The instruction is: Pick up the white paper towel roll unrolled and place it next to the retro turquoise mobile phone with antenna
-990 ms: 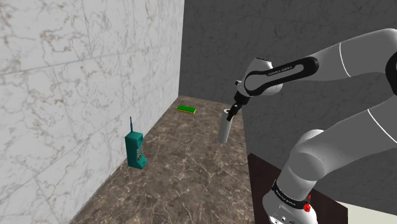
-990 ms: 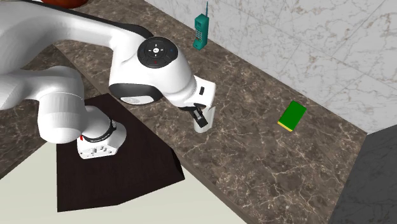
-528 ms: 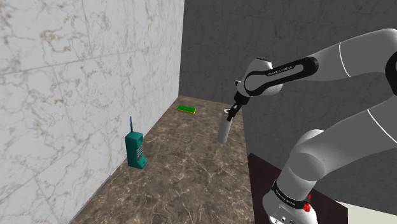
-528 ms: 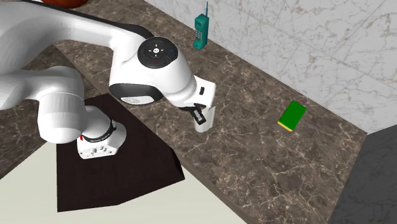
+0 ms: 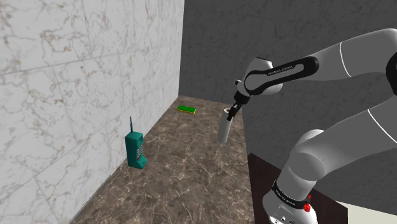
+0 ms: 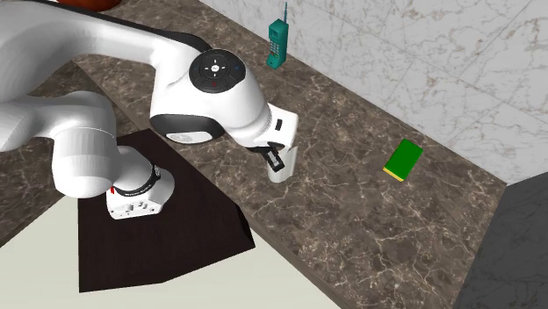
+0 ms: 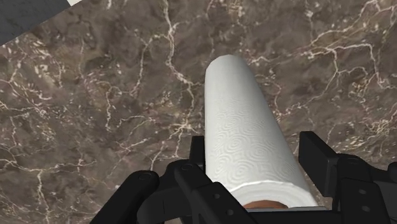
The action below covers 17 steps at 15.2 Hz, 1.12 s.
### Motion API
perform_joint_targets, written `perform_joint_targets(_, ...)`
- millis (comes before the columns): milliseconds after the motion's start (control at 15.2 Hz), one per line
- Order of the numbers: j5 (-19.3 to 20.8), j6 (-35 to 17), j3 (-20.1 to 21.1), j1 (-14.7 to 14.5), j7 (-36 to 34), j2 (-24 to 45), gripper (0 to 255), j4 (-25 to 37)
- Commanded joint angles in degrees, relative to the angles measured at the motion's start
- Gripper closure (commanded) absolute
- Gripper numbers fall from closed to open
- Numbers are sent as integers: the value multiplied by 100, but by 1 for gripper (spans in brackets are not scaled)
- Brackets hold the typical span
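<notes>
Paper towel roll (image 5: 224, 129) looks light, soft and easy to crush, so a gentle squeeze near its top, where the core (image 7: 267, 205) stiffens it, seems safest; the tool's open fingers are around it there, upright over the table (image 5: 184, 178). Brown veined stone forms the table, and the phone (image 5: 134, 151) stands beside a pale marble wall (image 5: 76, 83), at eight o'clock from the roll in the shoulder view.

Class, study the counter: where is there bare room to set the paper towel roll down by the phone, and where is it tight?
Bare counter runs from the phone out to the robot's stand, and between the phone and the flat green object along the marble wall. It is tightest between phone and wall.
</notes>
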State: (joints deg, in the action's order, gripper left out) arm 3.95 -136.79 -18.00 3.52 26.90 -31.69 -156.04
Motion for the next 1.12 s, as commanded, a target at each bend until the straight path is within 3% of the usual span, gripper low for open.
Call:
perform_joint_targets(0, 5, 140, 25, 8, -20, -70, 255, 70)
perform_joint_targets(1056, -19, 1542, 240, 24, -166, -541, 255, 1008)
